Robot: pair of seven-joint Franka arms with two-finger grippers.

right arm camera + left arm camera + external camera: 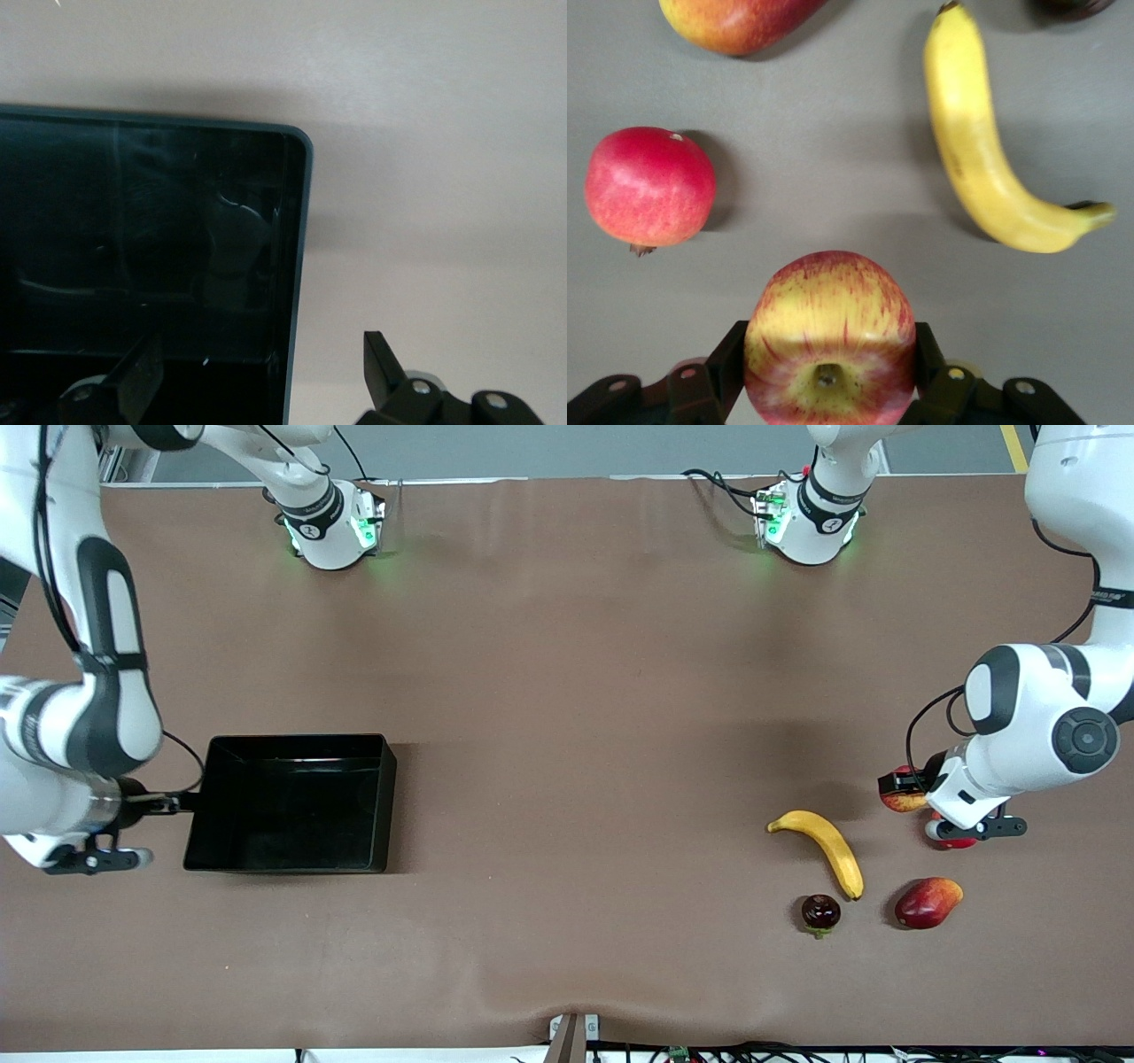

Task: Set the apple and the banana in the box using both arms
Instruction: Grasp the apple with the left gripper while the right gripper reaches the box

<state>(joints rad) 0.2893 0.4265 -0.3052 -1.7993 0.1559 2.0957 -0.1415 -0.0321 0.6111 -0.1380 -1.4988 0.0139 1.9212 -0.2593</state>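
Note:
The apple (829, 341), red with yellow streaks, sits between the fingers of my left gripper (828, 332), which press on both its sides. In the front view the apple (905, 802) and the left gripper (899, 783) are low over the table at the left arm's end. The banana (824, 850) lies on the table beside them, toward the middle; it also shows in the left wrist view (983, 150). The black box (386, 797) stands at the right arm's end. My right gripper (175, 803) is open above the box's end wall (297, 230), not yet lowered around it.
A uniformly red round fruit (651, 186) lies next to the apple, mostly hidden under the left wrist in the front view (955, 840). A red-orange mango (927, 902) and a small dark fruit (821, 912) lie nearer the front camera than the banana.

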